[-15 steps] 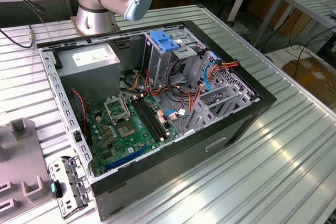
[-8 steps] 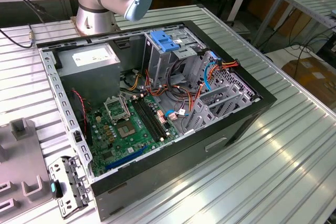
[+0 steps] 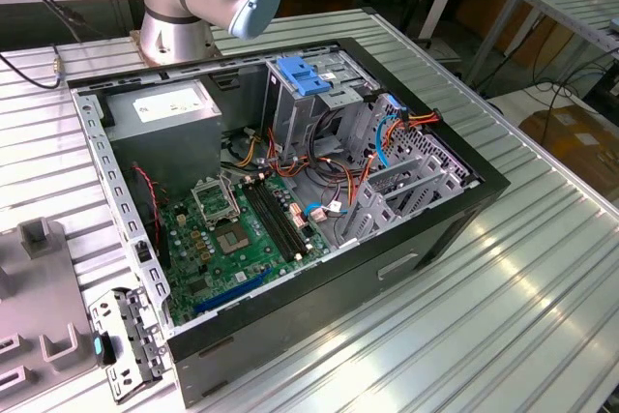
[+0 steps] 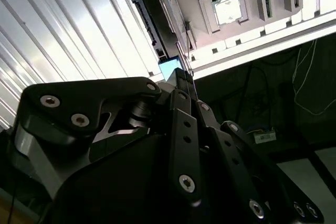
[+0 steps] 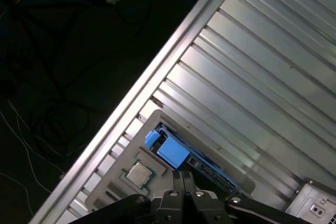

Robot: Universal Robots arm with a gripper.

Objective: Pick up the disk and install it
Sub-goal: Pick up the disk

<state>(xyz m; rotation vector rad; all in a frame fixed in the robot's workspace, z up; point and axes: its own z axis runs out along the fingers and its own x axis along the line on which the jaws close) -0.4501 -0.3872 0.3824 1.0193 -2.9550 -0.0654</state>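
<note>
Disk (image 5: 172,153): blue rail, black edge in the first wrist view. Worktop (image 3: 542,278): silver, ribbed with parallel grooves. Gripper (image 5: 182,175): black. Computer case (image 3: 290,336): black shell, green circuit board (image 3: 232,239), light-blue bracket (image 3: 303,75).

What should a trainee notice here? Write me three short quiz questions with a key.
1. True or false: the disk already sits inside the computer case.
2. What lies beside the disk in the grey holder? A) a processor chip B) a screwdriver C) a fan
3. Fill in: the pincer hovers well above the disk with its jaws ____.
Key: 1 false; 2 A; 3 shut.
</note>
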